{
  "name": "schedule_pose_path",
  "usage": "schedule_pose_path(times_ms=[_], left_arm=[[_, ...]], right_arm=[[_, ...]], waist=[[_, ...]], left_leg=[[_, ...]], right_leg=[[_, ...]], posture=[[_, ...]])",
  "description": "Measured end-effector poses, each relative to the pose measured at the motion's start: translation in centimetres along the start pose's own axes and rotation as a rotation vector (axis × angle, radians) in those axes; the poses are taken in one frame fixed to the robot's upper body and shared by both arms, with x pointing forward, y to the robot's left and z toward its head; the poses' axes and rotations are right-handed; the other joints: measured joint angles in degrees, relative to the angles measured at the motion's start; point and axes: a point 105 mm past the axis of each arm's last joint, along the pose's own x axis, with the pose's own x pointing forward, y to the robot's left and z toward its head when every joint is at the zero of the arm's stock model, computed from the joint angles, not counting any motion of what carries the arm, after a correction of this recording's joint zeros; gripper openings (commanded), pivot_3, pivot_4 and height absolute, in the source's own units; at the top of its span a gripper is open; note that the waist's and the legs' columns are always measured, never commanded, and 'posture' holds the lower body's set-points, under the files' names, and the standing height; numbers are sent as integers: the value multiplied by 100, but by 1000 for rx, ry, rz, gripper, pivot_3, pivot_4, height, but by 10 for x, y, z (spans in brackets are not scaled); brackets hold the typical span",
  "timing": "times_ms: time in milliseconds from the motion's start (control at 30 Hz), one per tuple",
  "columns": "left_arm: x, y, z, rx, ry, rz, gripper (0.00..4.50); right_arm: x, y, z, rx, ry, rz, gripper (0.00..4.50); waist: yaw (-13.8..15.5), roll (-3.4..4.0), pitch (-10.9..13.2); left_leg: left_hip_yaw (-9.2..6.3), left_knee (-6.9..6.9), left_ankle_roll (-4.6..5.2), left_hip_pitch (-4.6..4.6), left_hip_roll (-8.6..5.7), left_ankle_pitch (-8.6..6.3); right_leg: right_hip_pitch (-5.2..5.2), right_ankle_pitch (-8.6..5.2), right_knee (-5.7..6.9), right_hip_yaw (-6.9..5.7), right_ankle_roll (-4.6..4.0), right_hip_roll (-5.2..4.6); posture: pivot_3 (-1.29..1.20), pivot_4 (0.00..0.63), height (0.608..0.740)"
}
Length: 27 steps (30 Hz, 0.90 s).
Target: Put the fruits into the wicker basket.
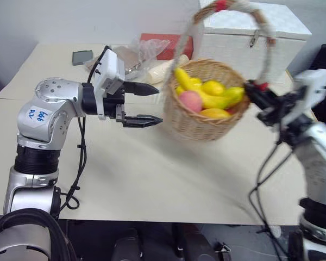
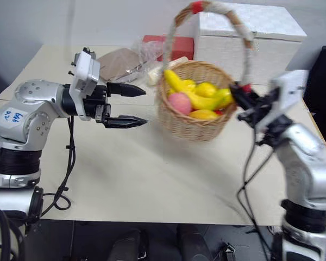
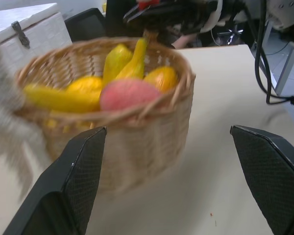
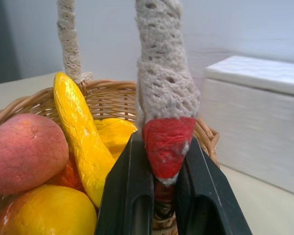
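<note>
The wicker basket [image 1: 198,124] hangs tilted above the middle of the table, its cloth-wrapped handle [image 1: 263,24] arching above it. Inside lie the fruits: a long yellow banana [image 1: 209,97], a pinkish-red peach [image 1: 190,100] and yellow lemons [image 1: 213,87]. My right gripper [image 1: 251,87] is shut on the red band at the foot of the handle [image 4: 166,147], at the basket's right rim. My left gripper [image 1: 160,103] hovers open just left of the basket wall, pointing at it, with nothing between its fingers [image 3: 63,186].
A white lidded box [image 1: 244,32] with a metal latch stands right behind the basket. A red box [image 1: 163,43], a clear plastic bag with a cream roll [image 1: 152,62] and a small dark object [image 1: 82,56] lie at the back left. Bare tabletop stretches in front.
</note>
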Motion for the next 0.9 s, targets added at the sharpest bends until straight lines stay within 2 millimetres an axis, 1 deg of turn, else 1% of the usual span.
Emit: schedule_pose_path(times_ms=[67, 133, 167, 233, 267, 300, 333, 467, 533, 567, 600, 633, 667, 700, 733, 767, 833, 867, 900], left_arm=[[0, 1, -2, -7, 0, -6, 4226], [3, 0, -2, -12, -7, -28, 4226], [6, 1, 0, -15, -18, -37, 4226], [9, 2, 1, -16, -36, -48, 4226], [10, 2, 3, -13, -44, -59, 4226], [11, 2, 3, -11, -47, -63, 4226], [12, 2, 4, -10, -51, -66, 4226], [17, 3, 9, 1, -76, -85, 4226], [19, 2, 14, -11, -99, -109, 4226], [17, 2, 17, -15, -108, -109, 4226], [16, 3, 19, -17, -116, -107, 4226], [15, 3, 20, -19, -120, -110, 4226], [15, 2, 21, -21, -120, -115, 4226], [14, 1, 20, -24, -120, -123, 4226], [12, 0, 19, -27, -113, -127, 4226], [10, 0, 17, -30, -103, -127, 4226], [5, -3, 10, -50, -89, -144, 4226], [4, -5, 8, -58, -85, -153, 4226], [3, -6, 7, -59, -84, -162, 4226]], right_arm=[[-17, -17, 1, -27, 32, -66, 162], [-38, -33, -3, -46, 71, -139, 162], [-51, -41, -9, -51, 98, -189, 162], [-68, -50, -24, -29, 128, -266, 162], [-76, -52, -38, 6, 142, -304, 512], [-79, -53, -46, 27, 154, -319, 883], [-82, -53, -50, 42, 152, -333, 1091], [-94, -51, -59, 46, 98, -402, 2487], [-110, -49, -64, 36, 146, -396, 3176], [-120, -49, -64, 27, 174, -386, 3493], [-127, -51, -60, 18, 186, -379, 3845], [-137, -52, -51, 7, 201, -362, 4203], [-146, -53, -46, 6, 224, -346, 4428], [-156, -54, -37, 1, 263, -311, 4428], [-171, -54, -26, -3, 343, -255, 4428], [-181, -55, -18, -6, 393, -227, 4428], [-201, -58, 2, -3, 489, -159, 4428], [-208, -59, 8, 12, 512, -141, 4428], [-212, -59, 15, 33, 526, -112, 4428]], waist=[[-1, 0, 0], [-1, 0, 0], [-2, 0, 0], [-26, 0, 0], [-42, 0, 0], [-57, 4, -1], [-62, 7, -2], [-51, 12, -5], [-22, 12, -5], [-5, 13, -5], [-4, 13, -5], [-2, 13, -6], [-2, 14, -6], [4, 16, -7], [10, 21, -8], [3, 15, -5], [-35, 7, -1], [-52, -11, 4], [-70, -19, 6]], left_leg=[[2, 0, 1, 2, -1, 0], [0, -1, 1, 2, 1, 0], [-1, -1, 0, 2, 1, 0], [2, -4, -1, 8, 1, 1], [2, -3, -1, 12, 0, 1], [4, -5, -2, 18, -4, 1], [3, -6, -2, 22, -8, 1], [-1, -5, -4, 28, -9, 2], [-3, -6, -3, 23, -12, 2], [-6, -7, -2, 22, -16, 1], [-4, -7, 0, 21, -19, 0], [-3, -5, 2, 21, -23, -1], [-5, -5, 3, 25, -27, -1], [-6, -7, 8, 29, -34, -3], [-10, -14, 18, 43, -46, -5], [-15, -25, 35, 70, -66, -15], [-39, -54, 57, 154, -65, -30], [-49, -92, 58, 204, -67, -33], [-60, -98, 58, 221, -67, -37]], right_leg=[[1, 1, 0, 3, 1, 3], [1, 1, 1, 3, 1, 7], [1, 1, 1, 5, 1, 9], [1, 1, 4, 17, 2, 14], [0, 2, 7, 24, 3, 18], [0, 3, 12, 34, 5, 18], [0, 3, 15, 40, 5, 19], [1, 3, 19, 40, 5, 22], [1, 2, 15, 38, 5, 21], [1, 1, 13, 37, 8, 19], [2, 1, 13, 38, 9, 16], [3, 2, 12, 39, 13, 14], [9, 2, 9, 38, 15, 15], [14, 0, 6, 37, 18, 16], [28, -4, 4, 36, 24, 17], [63, -5, -12, 35, 26, 18], [165, -4, -82, 28, 26, 15], [215, -3, -123, 33, 26, 13], [241, -3, -141, 31, 26, 13]], posture=[[0, 150, 740], [0, 150, 740], [0, 150, 740], [0, 150, 740], [0, 150, 740], [0, 150, 740], [0, 150, 740], [0, 150, 740], [0, 150, 740], [0, 150, 740], [0, 150, 740], [0, 150, 740], [0, 150, 740], [0, 150, 740], [0, 150, 740], [0, 150, 740], [0, 150, 740], [0, 150, 740], [0, 150, 740]])
